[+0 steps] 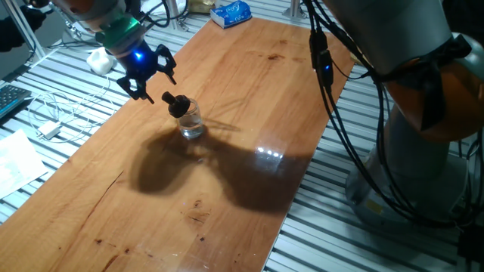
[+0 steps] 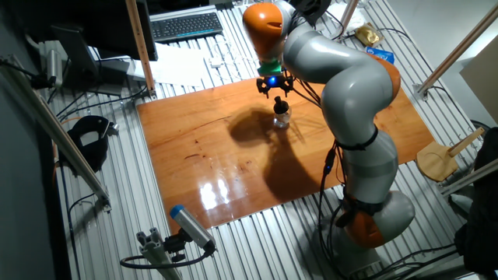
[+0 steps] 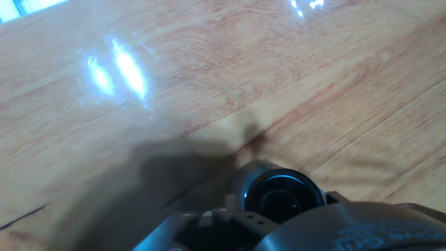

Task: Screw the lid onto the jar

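Observation:
The clear glass jar [image 1: 190, 125] stands on the wooden table [image 1: 249, 91], towards its far left. The black lid [image 1: 177, 104] rests on the jar's mouth, tilted, with its knob pointing up and left. My gripper [image 1: 155, 85] hangs just above and left of the lid, open and empty, with its fingers spread and not touching it. In the other fixed view the gripper [image 2: 274, 87] is over the lid [image 2: 281, 103] and jar [image 2: 282, 118]. In the hand view a round black shape, which looks like the lid [image 3: 279, 196], shows at the bottom edge. The fingertips are not visible there.
A blue and white box [image 1: 231, 13] lies at the table's far end. White cables and a plug [image 1: 49, 125] lie on the slatted bench to the left. A keyboard [image 2: 187, 26] and papers lie beyond the table. The arm's base [image 2: 373, 210] stands beside the table.

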Robot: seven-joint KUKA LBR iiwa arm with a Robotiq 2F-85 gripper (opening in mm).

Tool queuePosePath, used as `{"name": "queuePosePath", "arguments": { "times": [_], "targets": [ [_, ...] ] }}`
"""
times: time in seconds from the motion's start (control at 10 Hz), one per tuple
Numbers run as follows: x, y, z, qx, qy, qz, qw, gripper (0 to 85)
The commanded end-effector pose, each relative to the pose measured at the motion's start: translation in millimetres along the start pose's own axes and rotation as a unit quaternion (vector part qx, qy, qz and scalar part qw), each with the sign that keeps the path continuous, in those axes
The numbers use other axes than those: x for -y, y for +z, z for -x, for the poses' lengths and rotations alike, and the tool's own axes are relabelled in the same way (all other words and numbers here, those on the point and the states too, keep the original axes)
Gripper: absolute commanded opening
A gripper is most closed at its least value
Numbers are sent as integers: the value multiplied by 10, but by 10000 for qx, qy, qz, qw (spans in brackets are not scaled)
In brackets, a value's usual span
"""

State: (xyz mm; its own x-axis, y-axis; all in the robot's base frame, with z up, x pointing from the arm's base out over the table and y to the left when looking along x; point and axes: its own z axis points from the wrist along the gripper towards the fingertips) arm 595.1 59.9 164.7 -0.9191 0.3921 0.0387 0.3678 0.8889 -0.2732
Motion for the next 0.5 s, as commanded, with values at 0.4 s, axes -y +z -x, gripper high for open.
{"name": "queuePosePath", "arguments": {
  "times": [0.4],
  "targets": [
    [50,89,4,82,-36,68,9999,510]
  ]
}}
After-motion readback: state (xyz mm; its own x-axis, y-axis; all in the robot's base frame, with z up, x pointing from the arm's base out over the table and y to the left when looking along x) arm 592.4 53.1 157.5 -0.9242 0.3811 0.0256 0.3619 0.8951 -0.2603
